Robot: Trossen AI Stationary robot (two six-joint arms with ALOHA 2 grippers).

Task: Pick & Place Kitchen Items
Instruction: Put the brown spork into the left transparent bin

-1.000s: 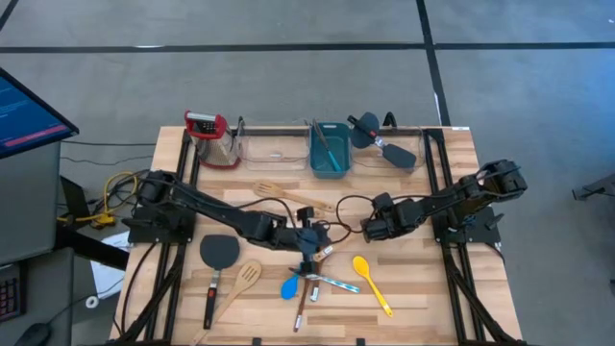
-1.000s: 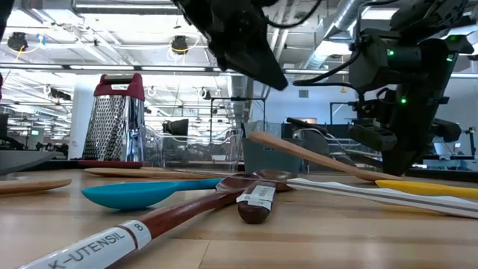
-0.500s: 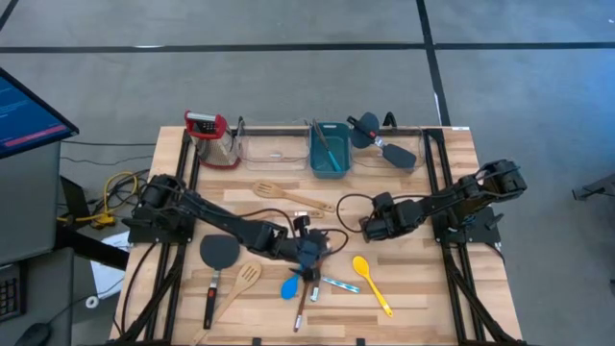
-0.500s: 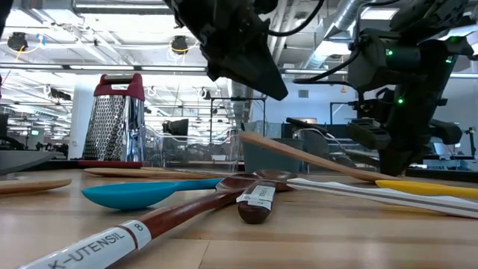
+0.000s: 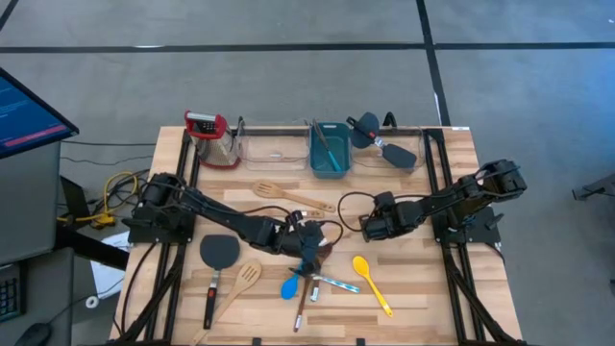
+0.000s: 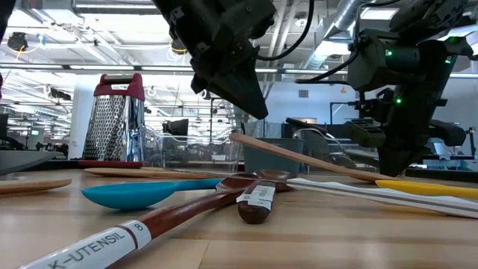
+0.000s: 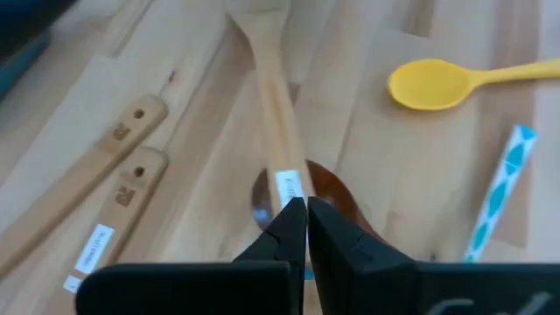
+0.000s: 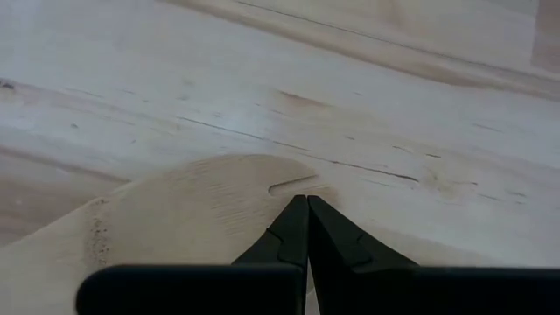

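Note:
Utensils lie scattered on the wooden table: a black spatula (image 5: 219, 252), a blue spoon (image 5: 290, 286), a yellow spoon (image 5: 370, 281) and a dark-brown spoon (image 6: 224, 194). A pale wooden slotted spatula (image 6: 299, 157) lies tilted. Its handle (image 7: 276, 114) crosses the dark-brown spoon's bowl (image 7: 337, 188), and its free end is raised. My left gripper (image 7: 306, 210) is shut and hovers just above that handle's labelled part, tip down (image 6: 258, 113). At mid-table, my right gripper (image 5: 368, 231) is shut over the spatula's head (image 8: 192, 210). My right gripper sets its shut fingertips on the spatula's flat head, right beside the slot (image 8: 293, 184), slanting down from above. I cannot tell whether they pinch the head's edge or only press on it. The head stays low at the table and the handle rises toward my left gripper.
Along the far edge stand a grater (image 5: 213, 135), a clear bin (image 5: 272, 146), a teal tub (image 5: 313, 154) holding utensils, and a second clear bin (image 5: 384, 154). Two more pale wooden handles (image 7: 114, 175) lie beside my left gripper. Another slotted spatula (image 5: 245, 281) lies near the front.
My left gripper has sunk toward the pale spatula's handle, shifted a little toward the table's left and rolled about its own axis, still shut. The spatula's raised handle end has swung slightly toward the table's left, while its head stayed under my right gripper.

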